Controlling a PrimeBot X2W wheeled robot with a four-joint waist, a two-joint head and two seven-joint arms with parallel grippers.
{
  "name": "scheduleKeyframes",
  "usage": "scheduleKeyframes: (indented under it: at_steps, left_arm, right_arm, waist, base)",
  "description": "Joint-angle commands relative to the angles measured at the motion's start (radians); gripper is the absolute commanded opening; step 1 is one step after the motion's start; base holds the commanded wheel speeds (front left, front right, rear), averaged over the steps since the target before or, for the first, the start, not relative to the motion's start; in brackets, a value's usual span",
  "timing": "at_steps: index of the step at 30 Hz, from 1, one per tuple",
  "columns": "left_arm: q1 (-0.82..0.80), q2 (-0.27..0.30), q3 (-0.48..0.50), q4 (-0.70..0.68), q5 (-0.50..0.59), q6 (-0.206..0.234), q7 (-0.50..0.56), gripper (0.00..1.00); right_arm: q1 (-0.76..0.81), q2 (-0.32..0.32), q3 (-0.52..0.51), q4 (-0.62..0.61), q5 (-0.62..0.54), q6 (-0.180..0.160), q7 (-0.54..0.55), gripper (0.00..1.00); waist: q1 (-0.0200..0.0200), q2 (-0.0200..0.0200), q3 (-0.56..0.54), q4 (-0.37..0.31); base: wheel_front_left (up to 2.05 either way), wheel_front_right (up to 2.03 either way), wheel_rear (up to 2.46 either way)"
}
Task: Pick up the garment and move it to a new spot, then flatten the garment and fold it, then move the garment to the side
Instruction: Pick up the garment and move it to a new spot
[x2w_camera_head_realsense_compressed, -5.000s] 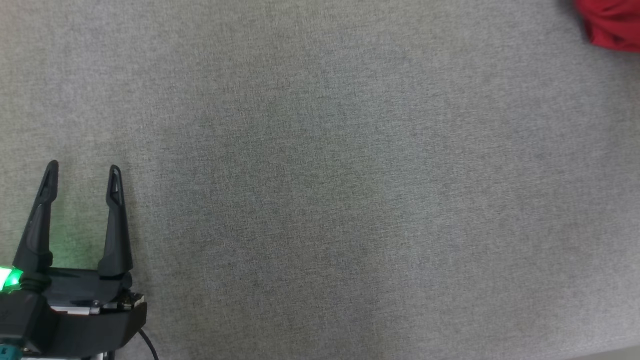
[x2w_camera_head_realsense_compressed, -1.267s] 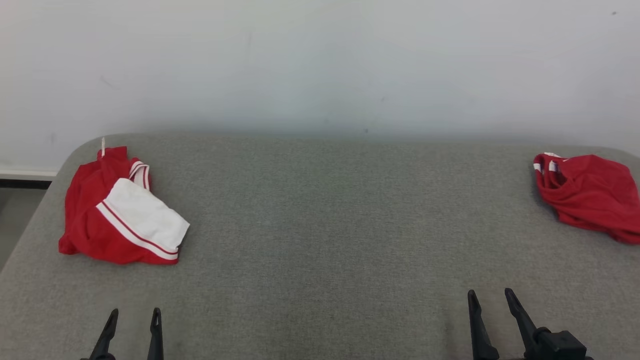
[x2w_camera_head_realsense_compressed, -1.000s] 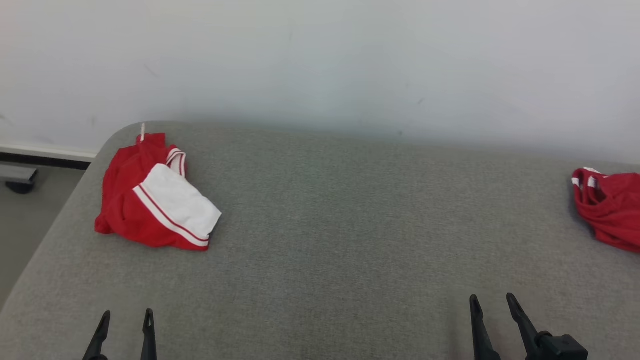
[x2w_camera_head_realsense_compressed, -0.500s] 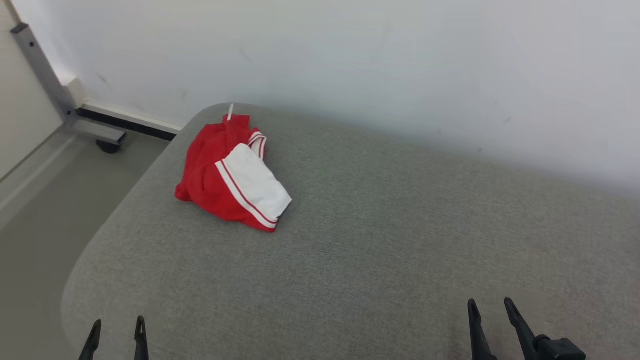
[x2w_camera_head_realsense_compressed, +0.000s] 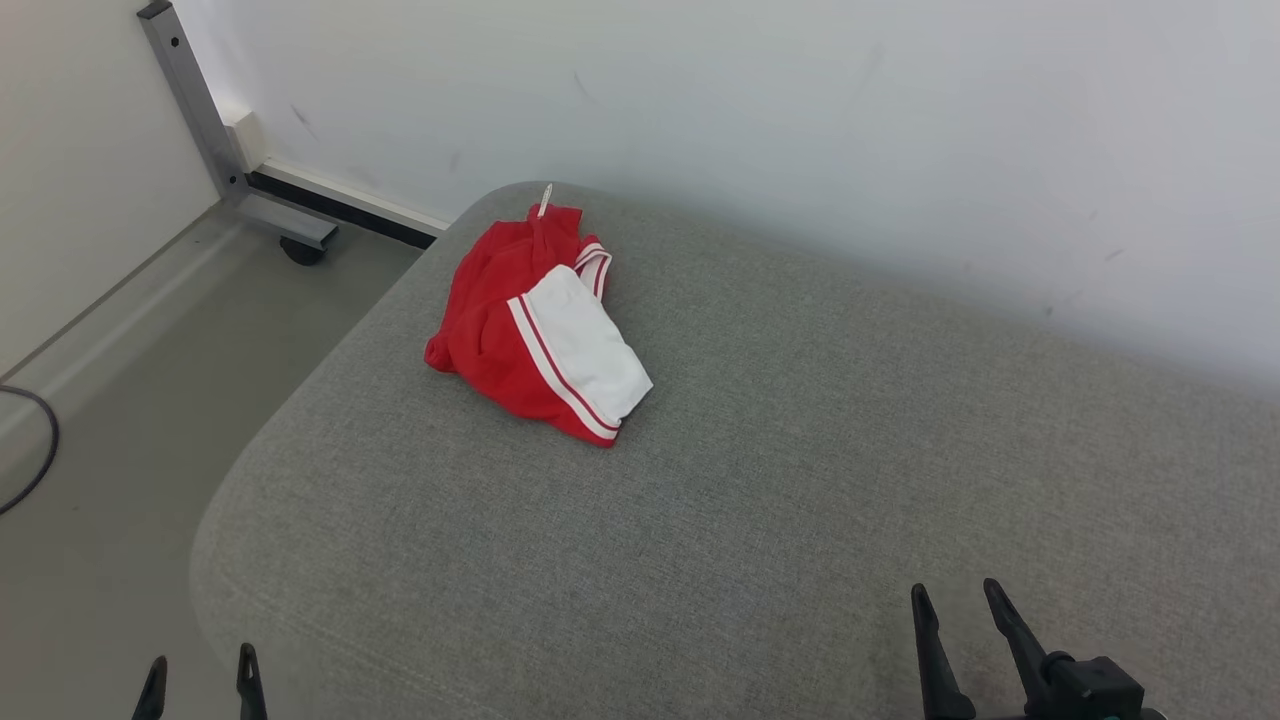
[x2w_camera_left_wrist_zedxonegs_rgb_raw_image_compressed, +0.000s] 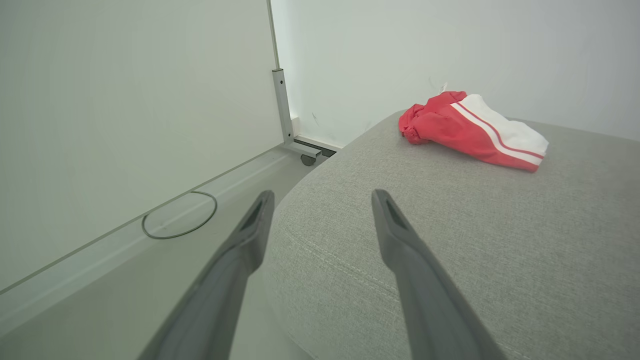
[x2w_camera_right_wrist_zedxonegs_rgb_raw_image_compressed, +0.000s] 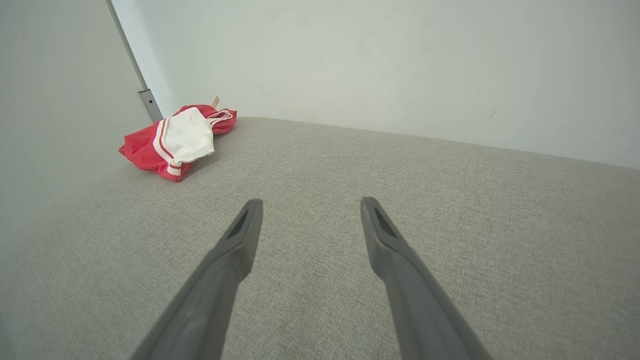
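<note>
The garment (x2w_camera_head_realsense_compressed: 540, 325) is a crumpled red piece with a white panel and red-white stripes, lying near the far left corner of the grey cushioned surface (x2w_camera_head_realsense_compressed: 800, 480). The left wrist view has the garment (x2w_camera_left_wrist_zedxonegs_rgb_raw_image_compressed: 470, 132) ahead and to the right; the right wrist view has the garment (x2w_camera_right_wrist_zedxonegs_rgb_raw_image_compressed: 177, 137) far ahead on the left. My left gripper (x2w_camera_head_realsense_compressed: 200, 672) (x2w_camera_left_wrist_zedxonegs_rgb_raw_image_compressed: 320, 200) hangs open over the surface's near left edge, holding nothing. Over the near right part, my right gripper (x2w_camera_head_realsense_compressed: 955, 600) (x2w_camera_right_wrist_zedxonegs_rgb_raw_image_compressed: 307, 207) is open and empty too. Both are well short of the garment.
A white wall (x2w_camera_head_realsense_compressed: 800, 120) runs behind the surface. Left of the surface the floor (x2w_camera_head_realsense_compressed: 130, 400) drops away, with a grey metal post on a caster (x2w_camera_head_realsense_compressed: 300, 250) and a dark cable (x2w_camera_head_realsense_compressed: 30, 460).
The head view has swung left: the garment now sits nearer the picture's middle, and floor, post and cable have come into view. A second red garment at the right has left the picture.
</note>
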Motion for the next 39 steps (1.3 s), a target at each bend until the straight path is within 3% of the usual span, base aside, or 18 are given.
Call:
scheduleKeyframes:
  at_steps: [1,14,28,39]
  left_arm:
    - [0.017,-0.003,0.006,-0.005,-0.007,0.004,-0.003,1.0]
    - [-0.046,-0.006,0.01,-0.003,-0.042,-0.009,-0.003,1.0]
    - [-0.442,0.127,0.072,0.106,-0.185,-0.067,0.051,1.0]
    - [-0.671,0.228,0.097,0.242,-0.246,-0.077,0.103,1.0]
  right_arm:
    - [-0.007,0.002,0.004,0.001,-0.008,-0.003,0.0,1.0]
    - [0.016,0.002,-0.016,-0.01,-0.008,-0.003,0.0,1.0]
    - [-0.096,0.001,0.017,-0.083,-0.068,-0.003,0.0,1.0]
    - [-0.168,0.002,0.016,-0.159,-0.084,-0.003,0.0,1.0]
  waist:
    - [-0.0001,-0.0002,0.003,0.002]
    - [-0.0001,-0.0002,0.002,-0.022]
    - [-0.0001,-0.0002,0.197,-0.28]
    - [-0.0001,-0.0002,0.356,-0.451]
  base:
    - [0.0,0.0,0.0]
    - [0.0,0.0,0.0]
    - [0.0,0.0,0.0]
    - [0.0,0.0,0.0]
